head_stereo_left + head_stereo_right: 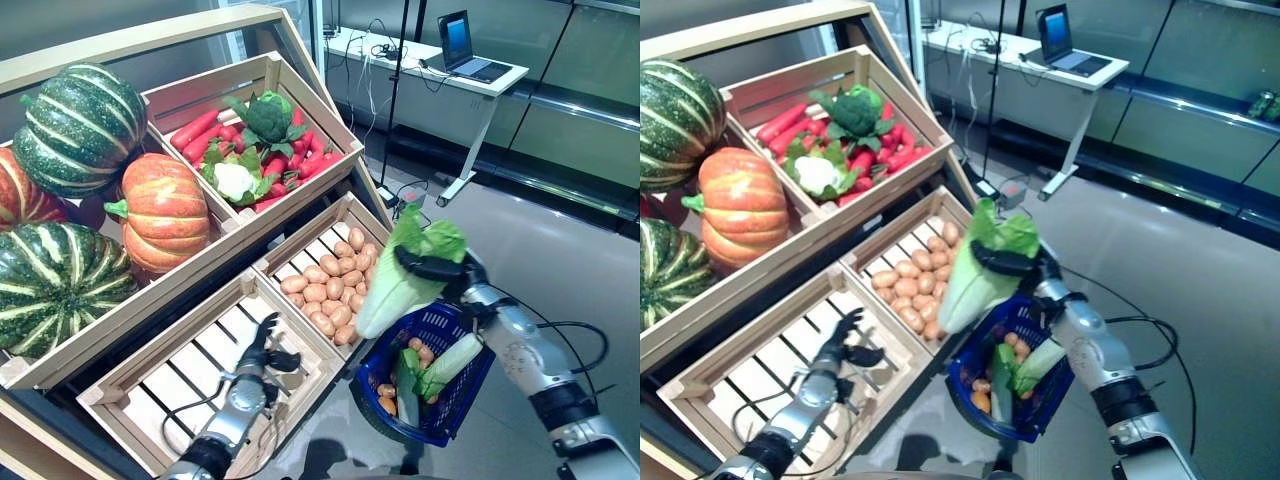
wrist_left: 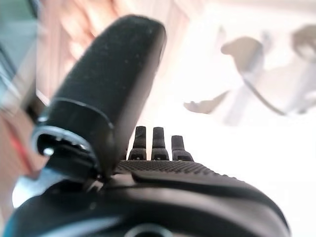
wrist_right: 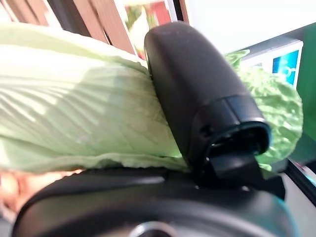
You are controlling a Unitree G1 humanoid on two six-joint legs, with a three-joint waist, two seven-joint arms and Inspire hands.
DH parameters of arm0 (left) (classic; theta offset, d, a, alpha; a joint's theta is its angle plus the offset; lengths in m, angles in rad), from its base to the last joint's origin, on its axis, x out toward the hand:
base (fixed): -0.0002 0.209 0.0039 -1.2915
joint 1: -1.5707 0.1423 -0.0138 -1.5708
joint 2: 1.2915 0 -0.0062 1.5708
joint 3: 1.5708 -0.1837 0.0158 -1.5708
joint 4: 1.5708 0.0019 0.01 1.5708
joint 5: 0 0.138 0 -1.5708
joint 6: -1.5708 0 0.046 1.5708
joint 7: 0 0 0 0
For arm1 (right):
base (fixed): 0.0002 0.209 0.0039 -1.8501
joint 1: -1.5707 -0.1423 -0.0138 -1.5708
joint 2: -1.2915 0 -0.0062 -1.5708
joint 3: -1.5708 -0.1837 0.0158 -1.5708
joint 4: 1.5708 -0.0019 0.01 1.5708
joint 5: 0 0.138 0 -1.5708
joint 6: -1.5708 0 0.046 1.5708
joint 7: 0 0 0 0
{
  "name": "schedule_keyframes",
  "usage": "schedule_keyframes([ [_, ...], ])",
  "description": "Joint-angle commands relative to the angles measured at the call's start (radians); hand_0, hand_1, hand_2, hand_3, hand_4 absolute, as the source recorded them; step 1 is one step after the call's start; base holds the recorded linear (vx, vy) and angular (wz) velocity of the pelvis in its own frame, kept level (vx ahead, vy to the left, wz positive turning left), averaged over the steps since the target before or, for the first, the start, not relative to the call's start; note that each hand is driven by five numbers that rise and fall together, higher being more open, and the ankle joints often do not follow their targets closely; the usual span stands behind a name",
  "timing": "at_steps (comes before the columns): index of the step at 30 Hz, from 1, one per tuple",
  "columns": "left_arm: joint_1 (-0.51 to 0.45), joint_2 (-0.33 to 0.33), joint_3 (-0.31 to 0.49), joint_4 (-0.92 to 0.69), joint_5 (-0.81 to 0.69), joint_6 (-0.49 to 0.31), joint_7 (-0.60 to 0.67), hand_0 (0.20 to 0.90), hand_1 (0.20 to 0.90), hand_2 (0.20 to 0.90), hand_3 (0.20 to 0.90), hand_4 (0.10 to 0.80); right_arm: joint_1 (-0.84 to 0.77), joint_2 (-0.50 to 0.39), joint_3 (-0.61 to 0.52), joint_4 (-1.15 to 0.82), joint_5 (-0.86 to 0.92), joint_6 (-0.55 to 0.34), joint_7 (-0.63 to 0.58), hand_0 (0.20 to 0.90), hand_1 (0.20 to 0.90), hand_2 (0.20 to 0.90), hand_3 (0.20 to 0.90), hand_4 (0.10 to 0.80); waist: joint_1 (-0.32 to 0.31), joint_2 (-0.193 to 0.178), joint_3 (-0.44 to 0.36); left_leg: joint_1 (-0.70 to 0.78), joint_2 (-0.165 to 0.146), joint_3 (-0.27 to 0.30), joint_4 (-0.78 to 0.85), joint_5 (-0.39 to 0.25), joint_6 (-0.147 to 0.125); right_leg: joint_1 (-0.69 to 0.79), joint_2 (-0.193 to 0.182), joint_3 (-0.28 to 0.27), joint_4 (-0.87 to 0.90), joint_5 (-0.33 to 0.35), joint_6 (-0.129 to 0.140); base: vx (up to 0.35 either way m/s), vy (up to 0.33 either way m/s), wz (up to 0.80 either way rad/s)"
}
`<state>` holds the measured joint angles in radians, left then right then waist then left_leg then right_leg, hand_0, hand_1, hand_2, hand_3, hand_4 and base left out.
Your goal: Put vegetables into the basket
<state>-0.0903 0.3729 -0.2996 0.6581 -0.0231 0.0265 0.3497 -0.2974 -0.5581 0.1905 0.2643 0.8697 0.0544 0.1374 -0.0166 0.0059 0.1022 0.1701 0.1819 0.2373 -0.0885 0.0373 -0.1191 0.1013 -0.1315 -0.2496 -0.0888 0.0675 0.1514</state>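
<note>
- Right eye view: the right hand (image 1: 1025,268) is clamping a napa cabbage (image 1: 975,275), holding it tilted above the blue basket's (image 1: 1040,408) far rim.
- Basket is holding greens and small orange vegetables.
- Potato crate (image 1: 322,262) is sitting beside it.
- Left hand (image 1: 262,362), fingers relaxed, is hovering over the empty slatted crate (image 1: 170,375).

My left hand (image 1: 262,358) is hovering over the bare slatted crate (image 1: 190,372), with open room beneath. Vegetables are crowding the basket (image 1: 455,405), and the potato crate (image 1: 325,265) is standing just beside it.
</note>
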Motion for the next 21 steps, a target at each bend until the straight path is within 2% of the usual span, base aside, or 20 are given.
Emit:
schedule_keyframes([
  [1,-0.103,0.071,-0.009,0.015,0.032,-0.052,0.057,0.900,0.900,0.900,0.900,0.800,-0.101,0.008,-0.100,-0.051,-0.005,-0.178,0.025,0.300,0.300,0.300,0.300,0.400,0.005,-0.051,-0.018,-0.014,-0.005,-0.007,0.001,-0.015,0.007,0.052,-0.043,-0.005,0.003,-0.012,0.008,0.000,0.000,0.00],
  [6,-0.098,0.065,0.002,0.039,0.033,-0.064,0.079,0.900,0.900,0.900,0.900,0.800,-0.093,0.003,-0.111,-0.043,-0.007,-0.178,0.020,0.300,0.300,0.300,0.300,0.400,0.003,-0.052,-0.020,-0.014,-0.005,-0.007,0.001,-0.015,0.008,0.052,-0.043,-0.006,0.003,-0.011,0.008,0.000,0.000,0.00],
  [11,-0.099,0.078,0.039,0.002,0.023,-0.161,0.137,0.900,0.900,0.900,0.900,0.800,-0.076,-0.020,-0.136,-0.013,-0.030,-0.169,-0.013,0.300,0.300,0.300,0.300,0.400,0.004,-0.054,-0.020,-0.014,-0.005,-0.004,0.001,-0.015,0.006,0.051,-0.043,-0.003,0.005,-0.011,0.006,0.000,0.000,0.00],
  [14,-0.097,0.098,0.066,-0.082,0.031,-0.228,0.164,0.900,0.900,0.900,0.900,0.800,-0.042,-0.051,-0.166,0.069,-0.037,-0.156,-0.024,0.300,0.300,0.300,0.300,0.400,0.009,-0.061,-0.016,-0.012,-0.005,0.001,0.005,-0.017,0.006,0.051,-0.044,-0.007,0.011,-0.012,0.004,0.005,-0.028,0.00],
  [18,-0.104,0.118,0.079,-0.135,0.029,-0.256,0.179,0.900,0.900,0.900,0.900,0.800,-0.052,-0.078,-0.166,0.201,-0.053,-0.149,-0.058,0.300,0.300,0.300,0.300,0.400,0.019,-0.067,0.003,-0.019,-0.004,0.009,0.046,-0.025,0.011,0.038,-0.047,-0.004,0.057,-0.026,-0.005,-0.021,-0.051,-0.01],
  [20,-0.140,0.137,0.074,-0.164,0.015,-0.270,0.190,0.900,0.900,0.900,0.900,0.800,-0.094,-0.098,-0.149,0.304,-0.035,-0.149,-0.086,0.300,0.300,0.300,0.300,0.400,0.029,-0.071,0.041,-0.080,0.002,-0.002,0.168,-0.059,0.014,-0.011,-0.055,-0.001,0.160,-0.063,-0.021,-0.191,-0.118,-0.03],
  [21,-0.185,0.168,0.069,-0.184,0.002,-0.289,0.189,0.900,0.900,0.900,0.900,0.800,-0.133,-0.118,-0.143,0.387,-0.010,-0.163,-0.096,0.300,0.300,0.300,0.300,0.400,0.036,-0.078,0.094,-0.154,0.015,-0.015,0.307,-0.109,0.017,-0.075,-0.071,0.000,0.261,-0.091,-0.030,-0.328,-0.171,-0.06],
])
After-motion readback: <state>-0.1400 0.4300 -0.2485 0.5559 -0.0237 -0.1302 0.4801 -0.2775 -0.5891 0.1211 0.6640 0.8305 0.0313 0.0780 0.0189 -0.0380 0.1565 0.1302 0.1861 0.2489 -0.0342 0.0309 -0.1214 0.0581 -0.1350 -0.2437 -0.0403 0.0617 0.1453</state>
